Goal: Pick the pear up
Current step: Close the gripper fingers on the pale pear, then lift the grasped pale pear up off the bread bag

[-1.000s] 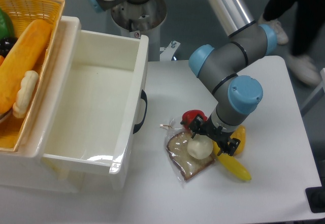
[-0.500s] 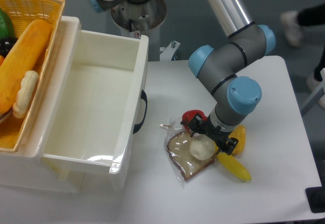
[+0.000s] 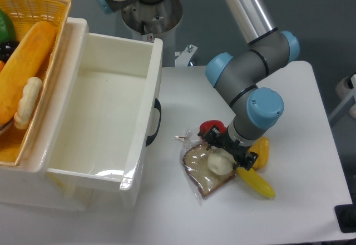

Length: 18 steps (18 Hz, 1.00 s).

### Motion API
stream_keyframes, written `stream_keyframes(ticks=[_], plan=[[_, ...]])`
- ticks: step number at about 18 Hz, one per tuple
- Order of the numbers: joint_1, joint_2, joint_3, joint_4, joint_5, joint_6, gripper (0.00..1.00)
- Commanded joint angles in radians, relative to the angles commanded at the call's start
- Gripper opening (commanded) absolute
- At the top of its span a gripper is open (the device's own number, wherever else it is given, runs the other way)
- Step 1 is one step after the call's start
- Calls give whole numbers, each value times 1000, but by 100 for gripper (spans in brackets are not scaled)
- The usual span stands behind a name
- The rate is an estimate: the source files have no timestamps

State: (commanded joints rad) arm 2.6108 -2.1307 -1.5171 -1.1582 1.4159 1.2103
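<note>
The black two-finger gripper (image 3: 227,149) sits low over the table, right on top of the pear (image 3: 219,161). One dark finger shows at the pear's upper left and another at its right, so the jaws appear to straddle the fruit, but whether they are pressing on it cannot be told from this angle. The pear is a small, pale, glossy round fruit resting on a slice of bread in clear plastic wrap (image 3: 203,170), near the middle of the white table (image 3: 300,117). A red fruit (image 3: 210,127) lies just behind the gripper, touching the wrap's upper edge. A stubby yellow-orange pepper (image 3: 261,152) sits just right of the gripper, and a yellow banana-shaped item (image 3: 256,183) lies in front of it. The grey arm with blue joint caps (image 3: 261,104) rises behind. To the left stands an open white bin (image 3: 143,95), and beyond it a wicker basket (image 3: 47,9) holding a long bread loaf (image 3: 22,61). No readable writing or labels are visible.
</note>
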Motion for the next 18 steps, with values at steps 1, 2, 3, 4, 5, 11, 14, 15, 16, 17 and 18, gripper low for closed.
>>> stream_keyframes(ticks=[1, 2, 3, 4, 5, 11, 14, 15, 16, 17, 18], plan=[[0, 2, 0, 0, 2, 0, 86], [0, 2, 0, -2, 2, 0, 77], [0, 3, 0, -2, 3, 0, 68], [0, 5, 0, -2, 3, 0, 64], [2, 8, 2, -2, 2, 0, 62], [9, 34, 9, -3, 0, 2, 59], [17, 60, 8, -5, 2, 5, 59], [15, 72, 8, -8, 2, 15, 58], [15, 86, 8, -17, 2, 37, 58], [15, 101, 3, -31, 3, 70, 58], [14, 113, -1, -43, 3, 102, 58]])
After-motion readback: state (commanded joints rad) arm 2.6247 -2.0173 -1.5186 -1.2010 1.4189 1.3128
